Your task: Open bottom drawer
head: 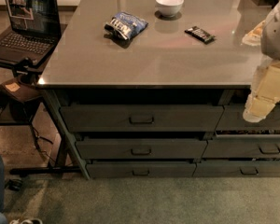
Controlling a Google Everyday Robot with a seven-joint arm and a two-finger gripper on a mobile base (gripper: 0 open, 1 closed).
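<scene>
The gripper [255,109] hangs at the right edge of the view, above the countertop [144,59] edge and in front of the upper right drawer [233,118]. It is wide open. The bottom drawer [141,170] is lowest in the left stack, just above the carpet [144,202], well apart from the gripper. Its central pull handle [141,172] is untouched. A chip bag [126,25], a bowl [169,4] and a snack bar [199,34] lie on the countertop.

Gripper [255,112] hangs at R edge, in front of top R drawer [233,119], well apart from the bottom drawer [141,169] low on L. Grey table [144,59] holds white bowl [169,4], chip bag [126,25] & dark candy bar [199,34]. Laptop [30,24] sits far L.
</scene>
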